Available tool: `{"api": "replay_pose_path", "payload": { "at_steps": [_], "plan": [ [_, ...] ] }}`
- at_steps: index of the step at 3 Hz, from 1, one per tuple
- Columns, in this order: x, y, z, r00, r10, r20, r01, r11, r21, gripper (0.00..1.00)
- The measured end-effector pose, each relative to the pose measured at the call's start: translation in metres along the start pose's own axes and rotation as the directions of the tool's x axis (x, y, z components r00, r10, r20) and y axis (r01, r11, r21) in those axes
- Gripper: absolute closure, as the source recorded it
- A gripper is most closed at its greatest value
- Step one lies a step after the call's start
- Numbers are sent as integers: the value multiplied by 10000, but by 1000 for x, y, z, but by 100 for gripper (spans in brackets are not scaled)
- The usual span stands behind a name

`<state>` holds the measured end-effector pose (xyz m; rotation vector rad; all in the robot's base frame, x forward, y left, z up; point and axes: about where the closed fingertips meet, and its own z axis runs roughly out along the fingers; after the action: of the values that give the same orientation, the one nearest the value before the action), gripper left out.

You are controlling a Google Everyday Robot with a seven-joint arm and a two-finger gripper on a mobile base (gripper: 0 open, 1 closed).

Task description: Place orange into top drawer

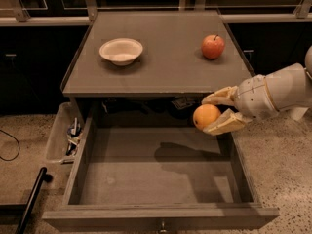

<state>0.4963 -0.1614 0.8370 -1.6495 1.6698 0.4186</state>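
My gripper point(212, 112) comes in from the right on a white arm and is shut on the orange point(205, 116), one cream finger above it and one below. It holds the orange in the air over the back right part of the open top drawer point(161, 172), just in front of the tabletop's front edge. The drawer is pulled out wide, its flat grey-brown bottom bare, with a small knob point(161, 225) on its front. The orange's shadow falls on the drawer bottom.
A grey table point(161, 67) carries a white bowl point(121, 50) at its left and a red apple with a stem point(213, 46) at its right. A clear plastic bin point(62, 139) with small items hangs left of the drawer. A black pole point(31, 199) lies on the speckled floor.
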Motion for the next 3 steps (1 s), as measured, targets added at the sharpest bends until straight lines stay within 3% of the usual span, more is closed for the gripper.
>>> {"api": "replay_pose_path", "payload": {
  "at_steps": [1,2,3],
  "plan": [
    [2,-2,31,9998,84,156,-82,9999,-128,100],
    [23,11,80,9985,541,18,-539,9978,-388,100],
    [50,19,120,9982,579,123,-575,9977,-359,100]
  ]
}}
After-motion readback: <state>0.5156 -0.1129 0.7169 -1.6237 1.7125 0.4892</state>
